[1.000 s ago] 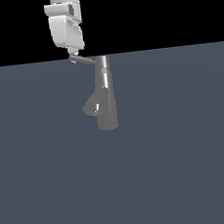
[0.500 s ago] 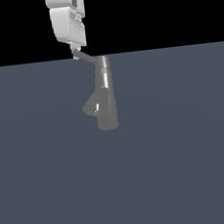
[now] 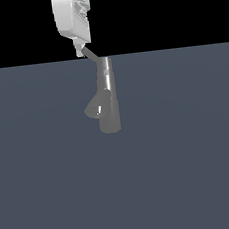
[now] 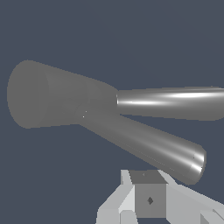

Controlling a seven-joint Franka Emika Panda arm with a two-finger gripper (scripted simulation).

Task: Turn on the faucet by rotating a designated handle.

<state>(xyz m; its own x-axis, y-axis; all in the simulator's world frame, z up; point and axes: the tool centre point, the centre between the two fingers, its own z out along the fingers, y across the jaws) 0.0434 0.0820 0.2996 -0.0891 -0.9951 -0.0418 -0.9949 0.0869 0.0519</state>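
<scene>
In the exterior view the grey faucet point(image 3: 107, 99) stands upright on the floor, its short spout point(image 3: 94, 108) slanting down toward that view's left. The thin handle point(image 3: 92, 54) sticks up and to the left from the faucet's top. My gripper point(image 3: 80, 46) comes down from above, and its narrow fingertips touch the handle's outer end. The fingers look shut, with nothing held between them. In the wrist view the handle point(image 4: 144, 146) runs slantwise from the faucet point(image 4: 87, 105), and its tip ends just beside my gripper point(image 4: 148, 205).
A flat dark grey-blue floor point(image 3: 193, 168) spreads around the faucet, under a black background. My white arm point(image 3: 69, 13) hangs over the handle's end.
The handle's outer end has swung up and toward the exterior view's right, so it stands steeper. My gripper has risen and shifted right with it. The faucet body and spout stay still.
</scene>
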